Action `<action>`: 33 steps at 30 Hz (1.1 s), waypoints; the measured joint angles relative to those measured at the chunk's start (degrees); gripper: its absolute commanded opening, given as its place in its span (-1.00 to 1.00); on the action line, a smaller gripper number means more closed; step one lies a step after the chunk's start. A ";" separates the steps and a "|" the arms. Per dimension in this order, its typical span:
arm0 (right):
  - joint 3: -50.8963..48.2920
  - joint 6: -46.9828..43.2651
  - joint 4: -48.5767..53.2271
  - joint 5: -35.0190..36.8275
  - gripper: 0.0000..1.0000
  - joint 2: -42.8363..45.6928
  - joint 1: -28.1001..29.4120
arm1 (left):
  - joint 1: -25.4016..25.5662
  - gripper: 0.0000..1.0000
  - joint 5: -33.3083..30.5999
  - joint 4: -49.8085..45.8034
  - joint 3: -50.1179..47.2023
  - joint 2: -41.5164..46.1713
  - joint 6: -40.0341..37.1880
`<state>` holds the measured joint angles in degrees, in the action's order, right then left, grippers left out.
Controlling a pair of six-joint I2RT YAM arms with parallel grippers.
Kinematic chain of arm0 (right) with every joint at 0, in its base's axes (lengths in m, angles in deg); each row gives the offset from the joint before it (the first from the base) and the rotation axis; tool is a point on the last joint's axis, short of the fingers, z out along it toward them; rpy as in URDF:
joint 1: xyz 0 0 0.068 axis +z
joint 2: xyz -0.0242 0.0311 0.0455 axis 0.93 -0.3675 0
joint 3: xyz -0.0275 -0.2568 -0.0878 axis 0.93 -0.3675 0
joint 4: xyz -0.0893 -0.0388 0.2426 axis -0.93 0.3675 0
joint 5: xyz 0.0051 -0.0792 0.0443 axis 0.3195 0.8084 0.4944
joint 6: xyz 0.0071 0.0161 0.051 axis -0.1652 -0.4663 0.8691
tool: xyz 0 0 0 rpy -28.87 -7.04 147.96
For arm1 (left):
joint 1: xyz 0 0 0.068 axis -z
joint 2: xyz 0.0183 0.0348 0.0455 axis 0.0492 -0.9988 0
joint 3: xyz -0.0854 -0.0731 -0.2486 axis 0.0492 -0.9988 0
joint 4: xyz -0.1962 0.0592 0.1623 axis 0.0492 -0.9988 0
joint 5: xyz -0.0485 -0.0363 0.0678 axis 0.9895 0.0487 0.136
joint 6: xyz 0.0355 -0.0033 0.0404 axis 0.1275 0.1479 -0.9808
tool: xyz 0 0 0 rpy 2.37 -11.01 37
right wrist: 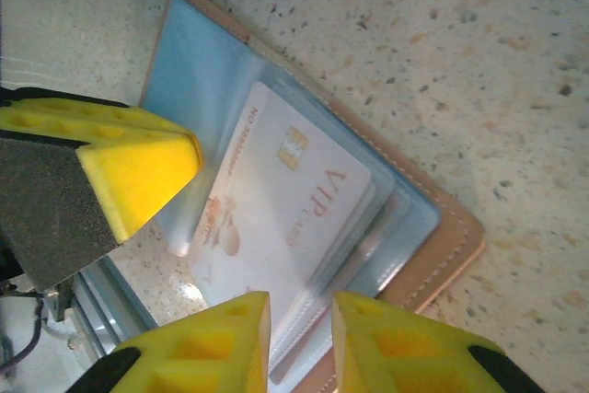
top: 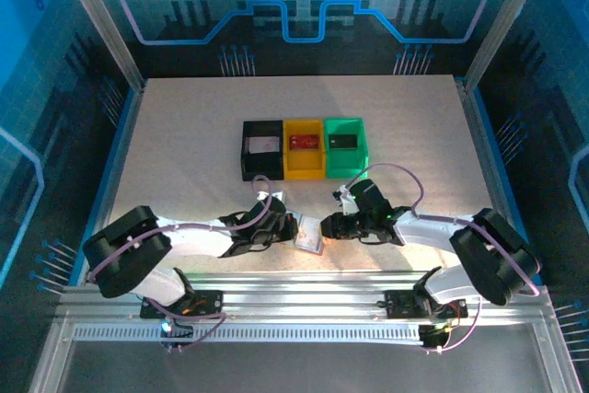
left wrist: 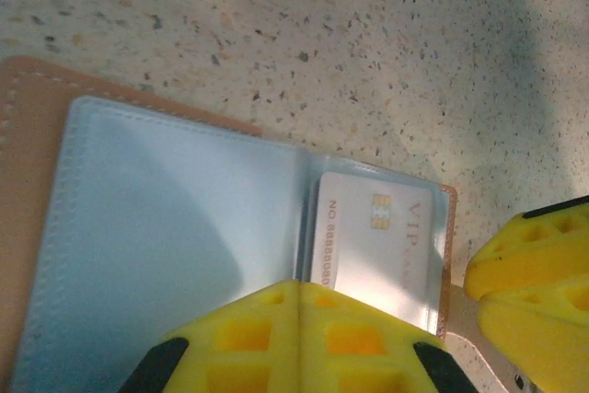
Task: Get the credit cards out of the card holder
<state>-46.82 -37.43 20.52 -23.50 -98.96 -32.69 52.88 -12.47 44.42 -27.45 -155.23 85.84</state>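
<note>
Your table (top: 184, 135) carries a black bin (top: 248, 168), a yellow bin (top: 304, 168) and a green bin (top: 346, 167) in a row at its middle. Nearer you, the left gripper (left wrist: 299, 306) has its fingers pressed together over the open card holder (left wrist: 166, 227), which lies flat between both arms. You cannot tell whether they pinch its pocket. The right gripper (right wrist: 301, 310) shows a narrow gap above the edge of the white card (right wrist: 294, 218), which is tucked in the holder's pocket.

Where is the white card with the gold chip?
The card is tucked in the open wallet, which the top view shows near the table's front edge, between the left gripper and right gripper.
</note>
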 measured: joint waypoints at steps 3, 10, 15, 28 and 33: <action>0.13 0.00 1.46 1.05 -0.64 -0.33 0.31 | 0.20 -1.00 0.59 -0.09 1.57 -1.29 0.22; 0.15 0.02 -0.57 0.46 -0.68 -4.09 0.35 | 0.79 -1.00 0.79 -1.70 4.13 -2.54 0.42; 0.15 0.02 -2.78 -0.48 -0.69 -5.51 0.35 | 0.79 -0.91 0.72 -3.80 4.31 -2.67 0.37; 0.70 0.00 -3.02 -0.46 -0.72 -6.34 0.35 | 0.79 -0.38 -1.88 -10.10 4.48 1.42 -1.16; 0.96 -0.02 -2.89 -0.48 -0.73 -6.64 0.37 | 0.79 -0.38 -2.38 -12.41 5.66 0.83 -1.42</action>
<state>-45.86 -37.45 17.64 -23.98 -105.61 -32.32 53.67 -14.85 32.01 -21.79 -154.40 84.42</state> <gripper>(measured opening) 0.139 0.312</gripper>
